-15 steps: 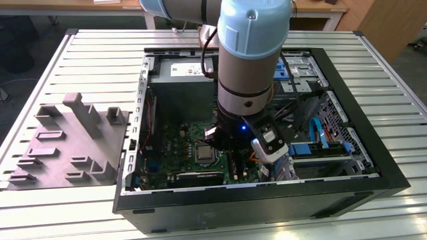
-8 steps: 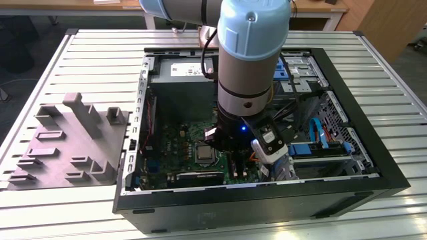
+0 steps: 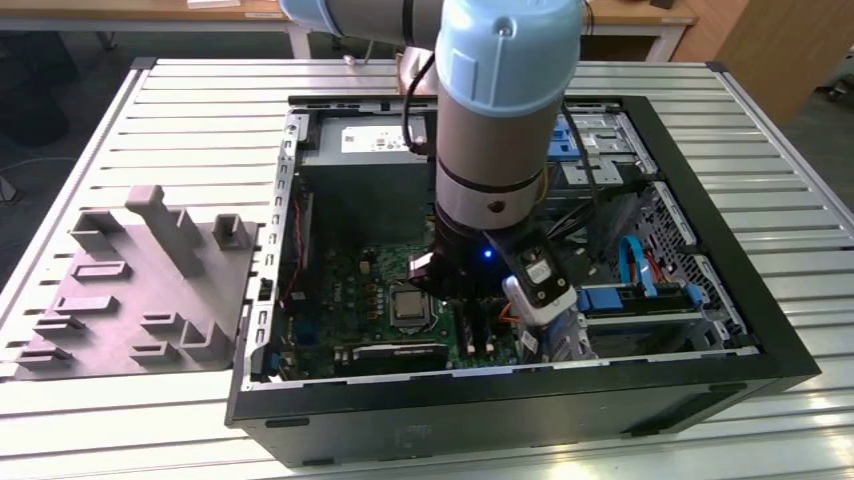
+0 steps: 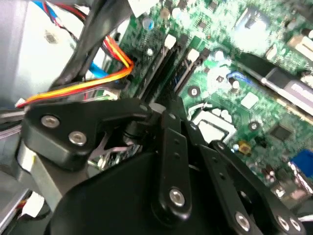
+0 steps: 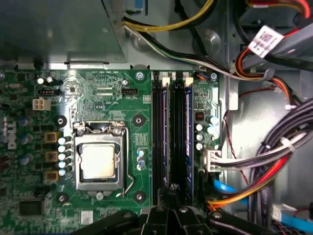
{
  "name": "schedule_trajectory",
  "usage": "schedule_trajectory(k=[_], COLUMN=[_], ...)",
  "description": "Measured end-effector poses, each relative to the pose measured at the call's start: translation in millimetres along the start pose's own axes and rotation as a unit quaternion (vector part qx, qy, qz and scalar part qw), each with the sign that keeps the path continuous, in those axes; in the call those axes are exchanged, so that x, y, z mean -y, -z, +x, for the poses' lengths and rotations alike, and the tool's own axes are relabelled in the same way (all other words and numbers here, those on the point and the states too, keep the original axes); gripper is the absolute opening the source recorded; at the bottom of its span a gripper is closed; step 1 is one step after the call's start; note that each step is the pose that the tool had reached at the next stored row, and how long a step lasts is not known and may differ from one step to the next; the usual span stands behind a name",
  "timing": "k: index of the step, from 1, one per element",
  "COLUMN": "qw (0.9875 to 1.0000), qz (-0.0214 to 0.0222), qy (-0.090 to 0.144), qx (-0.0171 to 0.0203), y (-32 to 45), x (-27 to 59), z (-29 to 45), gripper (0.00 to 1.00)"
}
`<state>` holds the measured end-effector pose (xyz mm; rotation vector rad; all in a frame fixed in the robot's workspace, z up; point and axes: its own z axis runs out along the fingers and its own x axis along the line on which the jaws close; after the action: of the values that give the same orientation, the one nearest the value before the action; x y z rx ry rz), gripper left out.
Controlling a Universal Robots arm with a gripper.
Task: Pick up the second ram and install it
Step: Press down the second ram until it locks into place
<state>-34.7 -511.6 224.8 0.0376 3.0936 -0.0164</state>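
In the first wrist view the second ram point(image 5: 169, 132) appears edge-on as a thin blue-green strip. It stands in one of the long black slots beside the silver processor socket point(image 5: 98, 161). Another thin blue-edged stick point(image 5: 189, 137) stands two slots over. My gripper point(image 5: 173, 191) is shut, its black tips together over one end of the second ram's slot. Whether the tips touch the stick I cannot tell. In the exterior view the arm reaches straight down into the open computer case, with the gripper point(image 3: 451, 292) low over the motherboard. The second wrist view has the gripper's black linkage point(image 4: 161, 147) in front of the slots point(image 4: 164, 63).
Bundles of red, yellow, black and white cables point(image 5: 274, 161) lie close beside the slots. The power supply point(image 3: 380, 140) and the drive cage point(image 3: 654, 290) hem in the board. A grey moulded fixture point(image 3: 134, 290) lies on the slatted table at the exterior view's left.
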Motion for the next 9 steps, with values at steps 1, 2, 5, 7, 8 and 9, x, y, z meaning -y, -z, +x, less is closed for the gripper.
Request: schedule_trajectory(k=[1, 2, 5, 7, 8, 9], qw=[1.0000, 1.0000, 1.0000, 1.0000, 1.0000, 1.0000], qz=[0.0005, 0.0002, 0.0004, 0.0005, 0.0004, 0.0004], qy=[0.000, 0.000, 0.000, 0.000, 0.000, 0.000], qx=[-0.0001, 0.0000, -0.0001, -0.0002, -0.0001, -0.0001], y=[4.4, 8.7, 22.3, 27.3, 27.3, 27.3], x=[0.2, 0.2, 0.4, 0.5, 0.4, 0.4], z=[-0.2, -0.4, -1.0, -1.3, -1.3, -1.3], gripper=[0.11, 0.11, 0.11, 0.11, 0.11, 0.11])
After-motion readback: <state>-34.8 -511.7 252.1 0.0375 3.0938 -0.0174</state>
